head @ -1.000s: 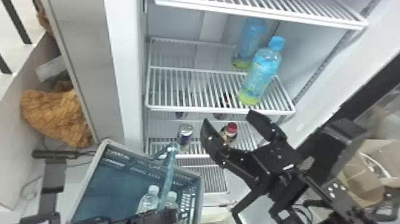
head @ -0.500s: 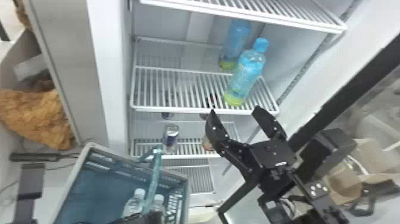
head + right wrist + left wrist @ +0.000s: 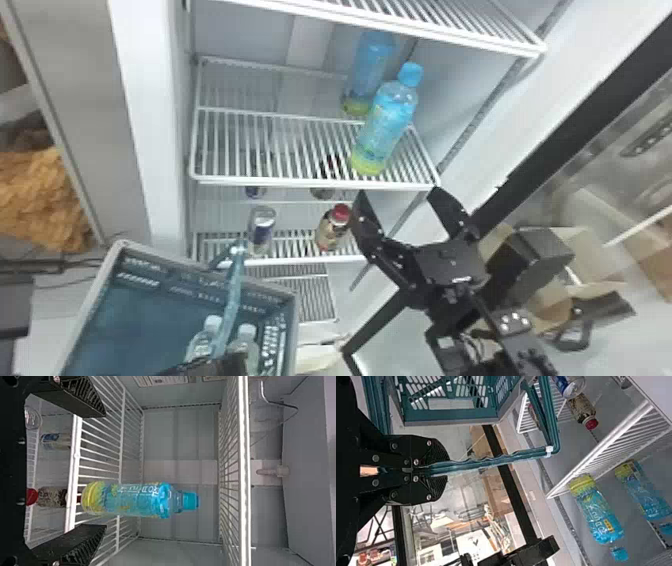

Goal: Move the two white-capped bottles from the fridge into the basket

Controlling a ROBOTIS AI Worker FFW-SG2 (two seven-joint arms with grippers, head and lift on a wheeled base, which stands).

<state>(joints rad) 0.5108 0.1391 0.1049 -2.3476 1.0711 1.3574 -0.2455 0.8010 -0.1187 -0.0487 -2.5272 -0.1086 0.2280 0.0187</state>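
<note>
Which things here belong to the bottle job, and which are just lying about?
Part of the job:
- white-capped bottles, in the basket
- left gripper, shut on the basket's handle
- right gripper, open
- fridge

Just lying about:
- blue-capped bottle
- can
- red-capped bottle

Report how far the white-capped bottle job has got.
Both white-capped bottles are in the basket, so the moving looks done. In hand: the left gripper holds the basket's handle; the right gripper is open, empty. Left: probably nothing, since the blue-capped bottle and red-capped bottle in the fridge aren't wanted.
</note>
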